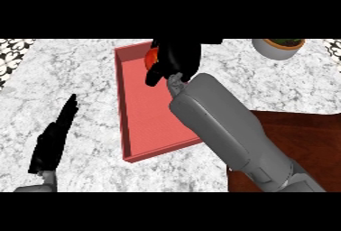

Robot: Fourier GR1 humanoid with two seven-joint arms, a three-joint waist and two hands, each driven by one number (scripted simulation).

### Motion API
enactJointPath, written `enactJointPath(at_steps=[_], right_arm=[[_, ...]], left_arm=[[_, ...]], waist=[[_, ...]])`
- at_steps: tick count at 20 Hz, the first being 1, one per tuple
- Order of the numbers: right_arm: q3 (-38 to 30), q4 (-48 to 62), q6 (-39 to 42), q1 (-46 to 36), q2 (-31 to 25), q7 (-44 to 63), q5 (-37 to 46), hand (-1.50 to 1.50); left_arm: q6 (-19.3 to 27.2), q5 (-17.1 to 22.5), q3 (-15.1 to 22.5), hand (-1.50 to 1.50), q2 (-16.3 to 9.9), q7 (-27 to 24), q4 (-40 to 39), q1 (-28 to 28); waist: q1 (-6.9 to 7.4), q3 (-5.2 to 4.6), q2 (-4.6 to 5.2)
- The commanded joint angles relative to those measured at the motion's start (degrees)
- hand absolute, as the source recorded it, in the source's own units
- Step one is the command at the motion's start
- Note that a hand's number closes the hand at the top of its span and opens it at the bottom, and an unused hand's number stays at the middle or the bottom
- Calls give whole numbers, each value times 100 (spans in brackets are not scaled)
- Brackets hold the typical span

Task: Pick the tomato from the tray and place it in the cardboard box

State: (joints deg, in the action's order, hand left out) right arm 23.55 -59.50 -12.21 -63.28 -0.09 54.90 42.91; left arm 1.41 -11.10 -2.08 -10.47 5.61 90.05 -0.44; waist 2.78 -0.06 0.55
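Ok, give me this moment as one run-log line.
right hand: fingers curled on tomato, far end of red tray | left hand: open, resting on counter | cardboard box: not identifiable

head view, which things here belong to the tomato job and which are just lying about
Part of the job:
- tomato, at the far end of the tray
- red tray
- right hand, curled over the tomato
- brown box at lower right, partly behind the forearm

Just lying about:
- white pot with a plant, top right
- left hand, resting open at the left

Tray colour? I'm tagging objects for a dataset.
Salmon red tray, plain and unpatterned; head view shows it.
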Motion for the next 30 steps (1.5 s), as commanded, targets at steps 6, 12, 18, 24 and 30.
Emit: enactJointPath(at_steps=[6,12,18,24,30], right_arm=[[118,2027,-1292,-528,9,-531,-1227,-150],[325,2424,-2108,-787,9,-900,-1893,-150],[-68,2219,-4066,-491,9,-1482,-1822,-150],[-644,1577,-4897,22,8,-2414,-2425,-150],[-1186,525,-4739,915,-672,-2618,-2402,-150]], left_arm=[[-115,17,-83,0,-65,-99,-387,-330],[55,-231,200,0,156,-71,-216,-247],[3,-67,-67,0,16,-130,-293,-194],[78,-120,19,0,135,160,-90,-299],[120,-131,-120,0,43,90,55,48]], waist=[[81,0,36],[201,1,47],[95,6,43],[-67,14,1],[-353,12,-90]])
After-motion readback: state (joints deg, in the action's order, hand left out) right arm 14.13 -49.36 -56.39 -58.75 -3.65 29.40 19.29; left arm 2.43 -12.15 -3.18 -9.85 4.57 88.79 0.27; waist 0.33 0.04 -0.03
